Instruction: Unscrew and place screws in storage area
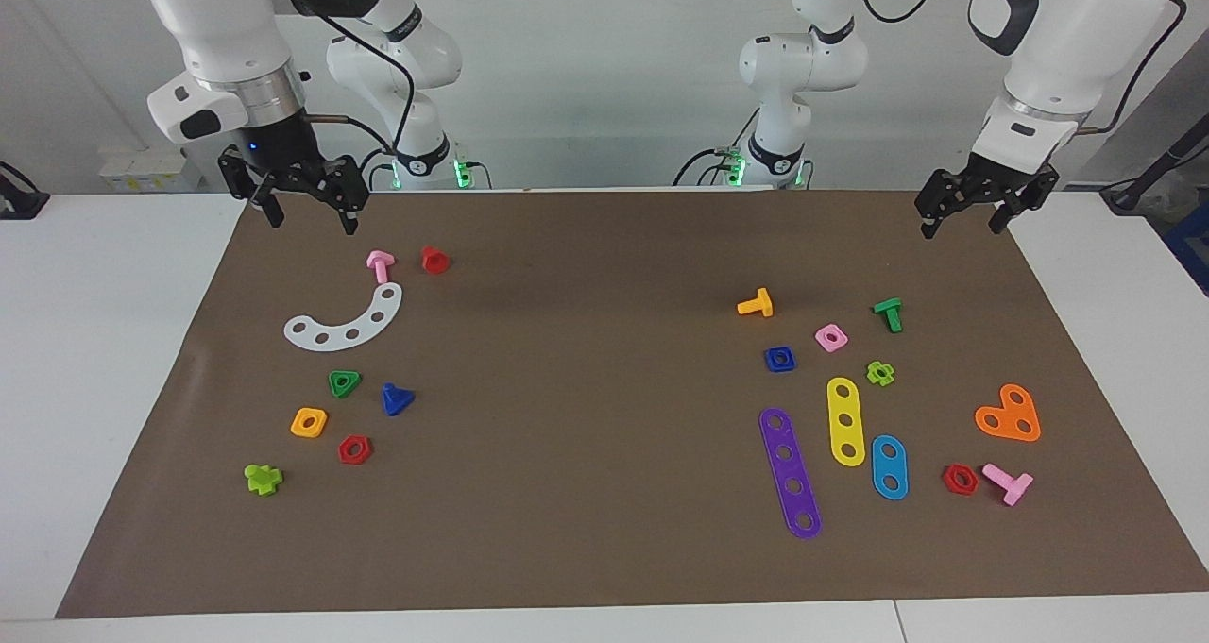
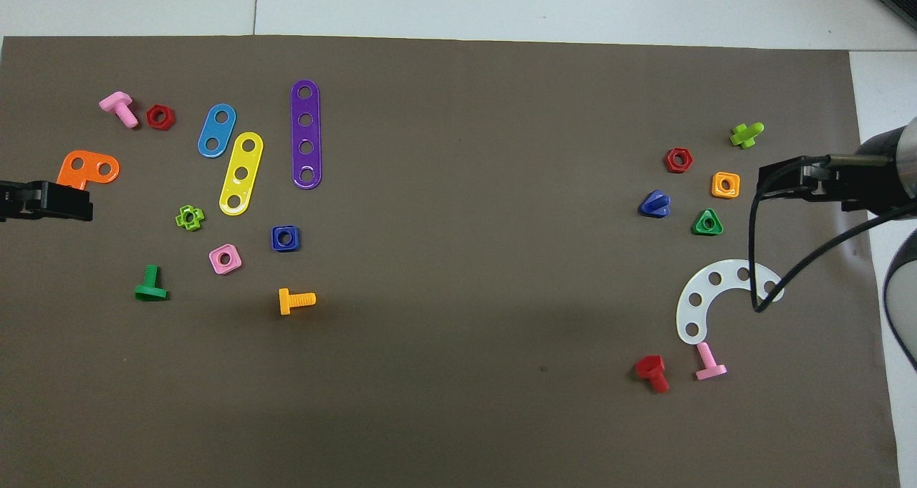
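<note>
At the right arm's end of the brown surface (image 1: 604,530), the right hand (image 1: 307,213) hangs in the air about midway between the mat's near and far edges, its fingers spread apart and holding nothing. Nearer the robots lie a pink bolt (image 1: 380,264) and a red bolt (image 1: 434,260) side by side, and next to them a white curved plate (image 1: 345,323) pierced with holes. Farther from the robots sits a small cluster: a green triangular nut (image 1: 344,382), the dark-blue screw (image 1: 396,398) resting on its side just beside that nut, an orange square nut (image 1: 309,422), a red hexagonal nut (image 1: 354,449) and a lime-green bolt (image 1: 263,478). The middle of the mat is bare.

Toward the left arm's end lie an orange bolt (image 1: 757,304), a blue square nut (image 1: 779,359), a pink square nut (image 1: 830,337), a green bolt (image 1: 889,313) and a lime nut (image 1: 880,373). Farther out are a purple strip (image 1: 791,473), a yellow strip (image 1: 845,420) and a light-blue strip (image 1: 889,466), then a second red nut (image 1: 961,479), a second pink bolt (image 1: 1009,482) and an orange heart-shaped plate (image 1: 1010,415). The left hand (image 1: 963,216) hangs over the mat's left-arm end, about midway along that side, fingers apart and empty.
</note>
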`<state>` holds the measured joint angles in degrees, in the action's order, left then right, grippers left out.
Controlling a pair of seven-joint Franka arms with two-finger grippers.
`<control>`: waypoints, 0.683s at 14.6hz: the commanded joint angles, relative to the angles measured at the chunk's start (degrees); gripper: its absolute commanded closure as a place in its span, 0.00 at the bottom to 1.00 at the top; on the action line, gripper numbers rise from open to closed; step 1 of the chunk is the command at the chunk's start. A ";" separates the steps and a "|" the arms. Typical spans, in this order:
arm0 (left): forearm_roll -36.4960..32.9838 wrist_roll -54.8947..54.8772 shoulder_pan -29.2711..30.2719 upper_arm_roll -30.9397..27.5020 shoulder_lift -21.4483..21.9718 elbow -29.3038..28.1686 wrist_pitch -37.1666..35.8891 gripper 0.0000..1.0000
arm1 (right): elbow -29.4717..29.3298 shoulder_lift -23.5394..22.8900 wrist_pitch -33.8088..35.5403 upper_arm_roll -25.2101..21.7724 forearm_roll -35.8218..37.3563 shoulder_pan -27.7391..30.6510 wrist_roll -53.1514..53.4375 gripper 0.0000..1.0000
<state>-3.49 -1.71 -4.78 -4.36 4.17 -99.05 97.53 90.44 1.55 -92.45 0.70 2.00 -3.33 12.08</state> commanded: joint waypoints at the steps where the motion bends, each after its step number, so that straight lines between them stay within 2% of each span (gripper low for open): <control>1: -1.25 0.48 -0.93 -0.47 1.02 -1.24 0.38 0.00 | -2.90 -1.72 2.36 0.18 -1.47 0.61 -1.00 0.01; 4: -1.25 0.40 -1.10 -0.47 1.02 -1.32 0.38 0.00 | -0.71 -0.76 2.36 0.26 -1.47 0.43 -1.10 0.00; 10: -1.25 0.40 -1.10 -0.47 1.02 -1.32 0.47 0.00 | -0.44 -0.32 3.76 0.44 -1.56 -0.27 -1.36 0.00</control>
<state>-3.49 -1.71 -4.98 -4.36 4.17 -99.14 97.52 89.87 0.85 -89.58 1.01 1.58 -3.53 12.07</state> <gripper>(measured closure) 0.000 0.000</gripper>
